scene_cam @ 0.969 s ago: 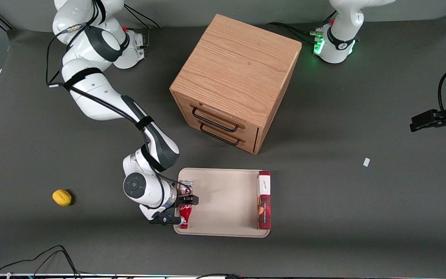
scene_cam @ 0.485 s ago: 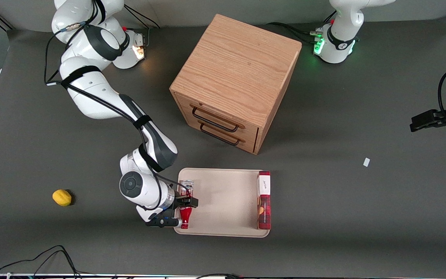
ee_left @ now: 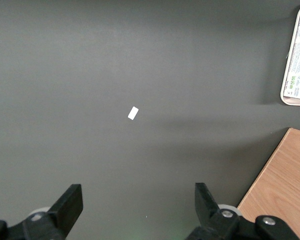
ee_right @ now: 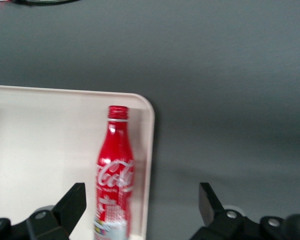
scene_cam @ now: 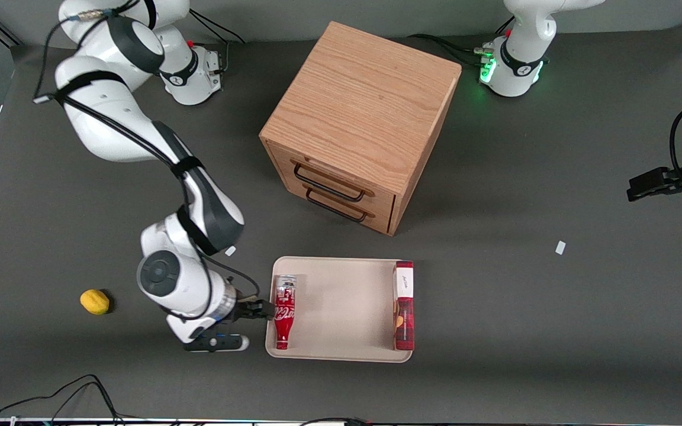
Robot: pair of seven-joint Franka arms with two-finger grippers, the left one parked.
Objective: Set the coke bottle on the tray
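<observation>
We see that the gripper [scene_cam: 263, 312] has backed off the tray [scene_cam: 341, 307] since half a second ago: then its fingers sat over the bottle [scene_cam: 284, 313], and now it hangs over the table just beside the tray's edge at the working arm's end, fingers spread and holding nothing. In the wrist view the gripper [ee_right: 142, 202] shows its two fingers wide apart, with the bottle [ee_right: 113, 175] and the tray rim [ee_right: 149, 150] between them. The arm's wrist has swung away toward the lemon [scene_cam: 95, 302]. The bottle itself seems not to have shifted, though the fingers hid part of it before.

The table [scene_cam: 554, 331] is dark grey matting. Nearest the front camera, cables [scene_cam: 74, 393] trail along its edge. On the tray, at the end toward the parked arm, a red box [scene_cam: 404, 306] lies along the rim. Farther from the camera stands a wooden cabinet [scene_cam: 359, 118] with two drawers facing the tray. A small white scrap [scene_cam: 560, 248] lies toward the parked arm's end, and another scrap [scene_cam: 230, 251] near the working arm.

The bottle lies flat on the tray, close against the rim at the working arm's end. Its long axis runs along that rim, the neck pointing toward the front camera and the silvery base toward the cabinet.
</observation>
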